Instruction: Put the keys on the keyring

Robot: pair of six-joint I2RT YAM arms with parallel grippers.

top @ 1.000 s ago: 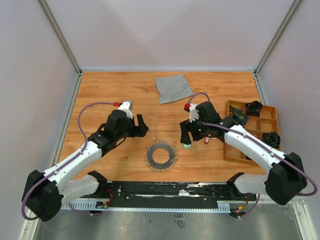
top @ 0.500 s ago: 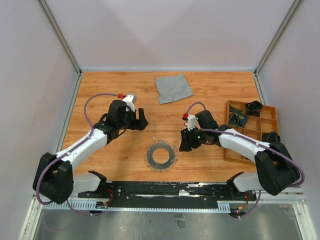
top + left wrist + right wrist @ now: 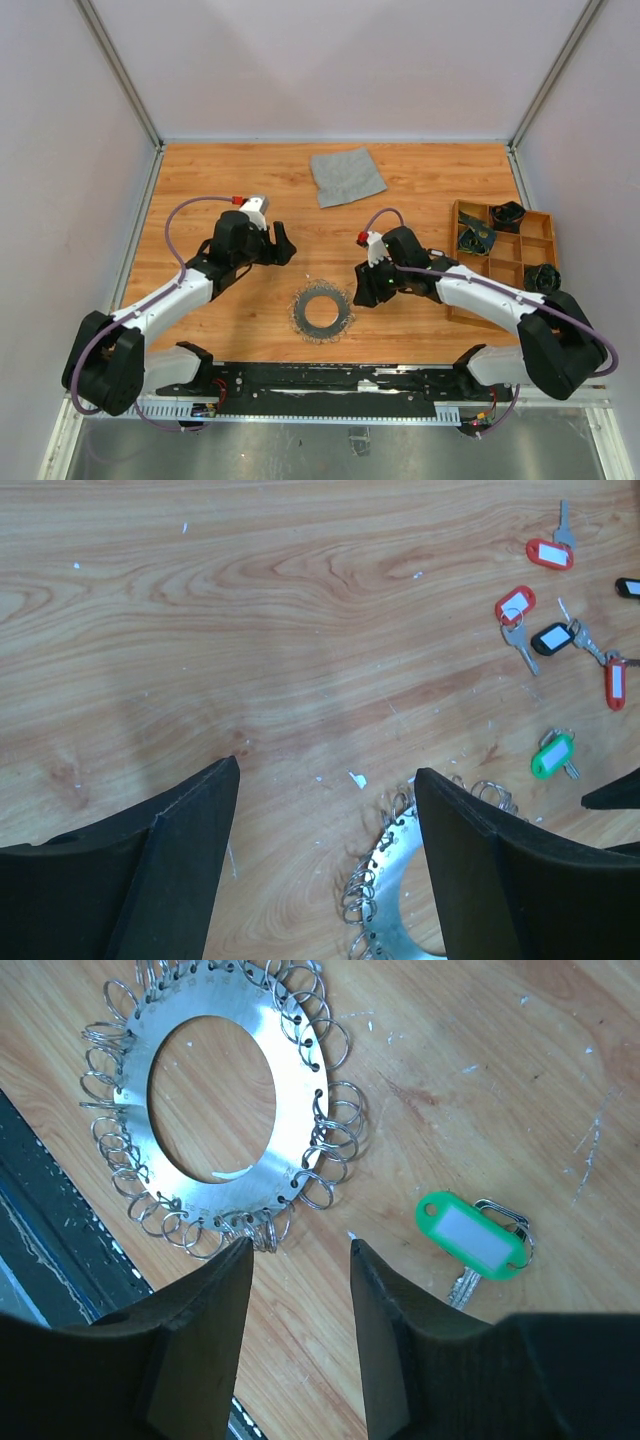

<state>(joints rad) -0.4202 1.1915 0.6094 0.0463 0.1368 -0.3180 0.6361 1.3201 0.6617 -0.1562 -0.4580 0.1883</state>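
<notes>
The keyring (image 3: pixel 322 312), a flat silvery disc with a wide central hole and a fringe of small wire loops round its rim, lies flat on the wooden table (image 3: pixel 430 180) between the two arms. The right wrist view shows the whole keyring (image 3: pixel 300 1090); the left wrist view shows only part of its rim (image 3: pixel 400 855).

Nearest the keyring, and apart from its fringe, lies a key with a green tag (image 3: pixel 470 1235). Farther from the keyring on the same side lie keys with red tags (image 3: pixel 514 604) and black tags (image 3: pixel 552 637), loosely scattered.

The right gripper (image 3: pixel 368 292) hangs just right of the keyring. Its jaws stand partly open over bare wood at the fringe and hold nothing (image 3: pixel 298 1260). The green-tagged key lies just outside one finger.

The left gripper (image 3: pixel 280 245) is left of the keyring and farther back, its jaws wide apart and empty (image 3: pixel 325 780).

A grey cloth (image 3: pixel 346 176) lies well behind the keyring. A wooden tray (image 3: pixel 505 262) holding black parts (image 3: pixel 508 214) stands well to the keyring's right.
</notes>
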